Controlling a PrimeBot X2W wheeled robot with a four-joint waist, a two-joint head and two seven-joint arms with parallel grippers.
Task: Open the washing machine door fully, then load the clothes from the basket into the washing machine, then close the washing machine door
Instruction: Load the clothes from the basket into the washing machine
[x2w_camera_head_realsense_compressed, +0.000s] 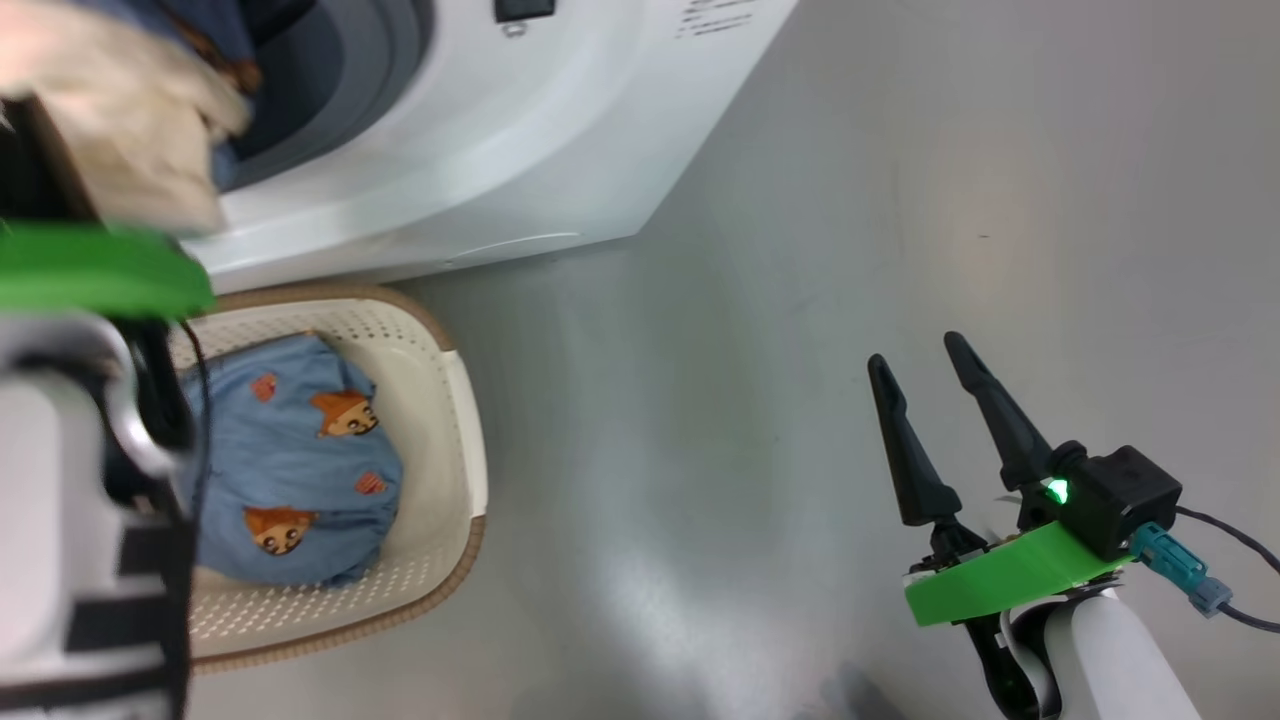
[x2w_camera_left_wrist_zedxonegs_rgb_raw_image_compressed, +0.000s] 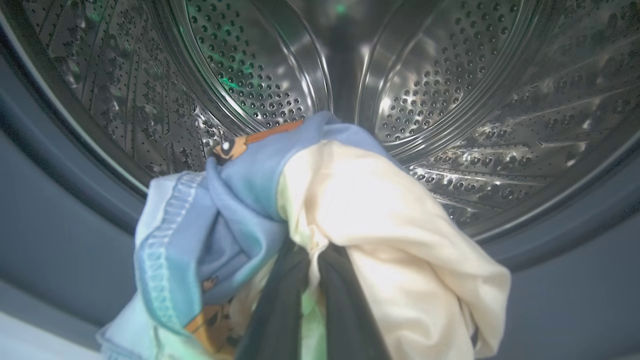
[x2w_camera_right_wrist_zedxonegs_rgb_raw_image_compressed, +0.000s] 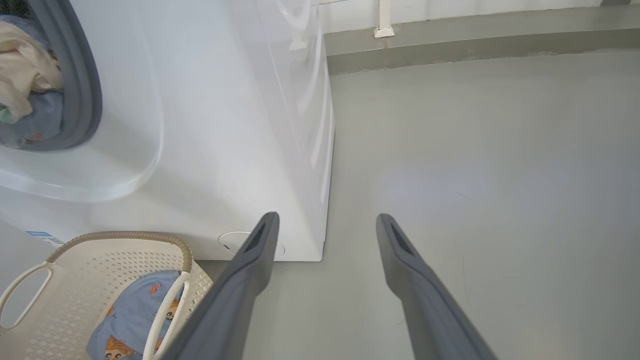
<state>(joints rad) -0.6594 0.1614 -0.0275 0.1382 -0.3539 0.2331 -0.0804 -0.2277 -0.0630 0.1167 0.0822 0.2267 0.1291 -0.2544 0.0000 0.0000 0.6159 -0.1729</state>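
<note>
**Laundry station: holdings, largest item first**

1. Big white boxy front-loading washing machine (x2w_camera_head_realsense_compressed: 480, 150). It stands on a smooth grey floor (x2w_camera_head_realsense_compressed: 900, 200). Its round mouth is uncovered.
2. Steel perforated drum (x2w_camera_left_wrist_zedxonegs_rgb_raw_image_compressed: 450, 100). Shiny, ribbed and dotted with rows of small holes, it is ringed by a dark grey rubber gasket (x2w_camera_right_wrist_zedxonegs_rgb_raw_image_compressed: 82, 90).
3. Small cream-white perforated plastic basket (x2w_camera_head_realsense_compressed: 440, 400). Rounded rectangular with a brown woven-look rim and looped side handles, it sits on the floor just in front of the machine's base.
4. Basket garment (x2w_camera_head_realsense_compressed: 290, 470). Light blue fabric printed with orange-and-brown cartoon figures, it lies bunched in a mound inside the basket.
5. Held garment (x2w_camera_left_wrist_zedxonegs_rgb_raw_image_compressed: 300, 210). This is a crumpled bundle, light blue with a stitched hem and an orange-brown print on one side, and cream-white on the other. It hangs at the drum's mouth, level with the gasket.
6. Left gripper (x2w_camera_left_wrist_zedxonegs_rgb_raw_image_compressed: 314, 260). Its two long dark fingers are clenched together on the held garment, whose folds drape over the tips.
7. Right gripper (x2w_camera_head_realsense_compressed: 915, 350). It has two long dark fingers on a green-collared wrist. The fingers are spread wide with nothing between them. It is over bare floor, well apart from the basket and the machine.
</note>
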